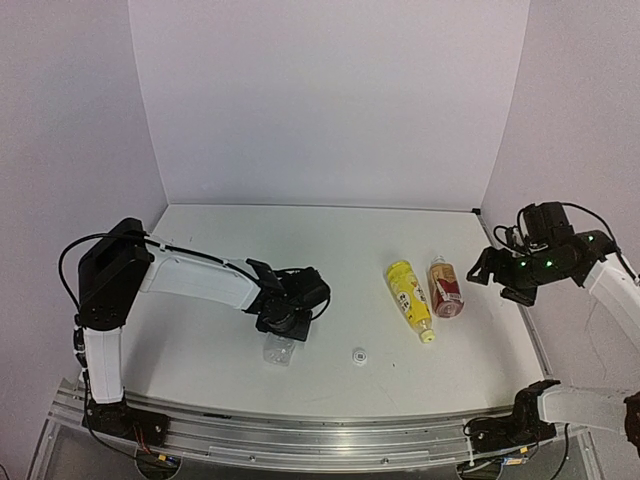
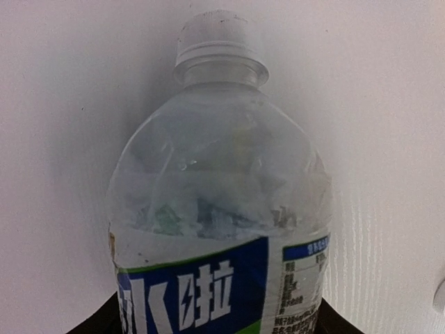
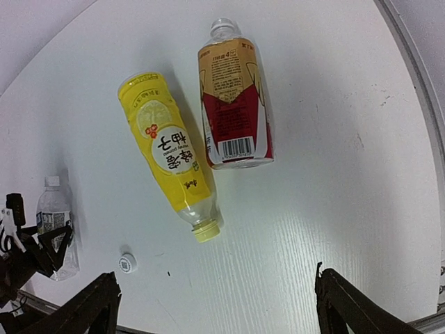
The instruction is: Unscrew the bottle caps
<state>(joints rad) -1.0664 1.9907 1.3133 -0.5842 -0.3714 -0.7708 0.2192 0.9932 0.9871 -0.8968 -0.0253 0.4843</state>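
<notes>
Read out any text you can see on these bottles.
On the clear bottle, blue label: "啦" after a cut-off character; the fine print is too small to read.
On the yellow bottle: large dark characters, "蜂蜜柚子".
On the amber bottle: barcode and fine print, unreadable.

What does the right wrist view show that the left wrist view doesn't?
Right wrist only: the yellow bottle, capped, and the amber bottle, apparently uncapped, lying side by side; a loose cap (a white sliver at the left view's edge may be it); the open right gripper. Left wrist only: the print on the blue label, close up. Both: the clear bottle with its white cap on.
</notes>
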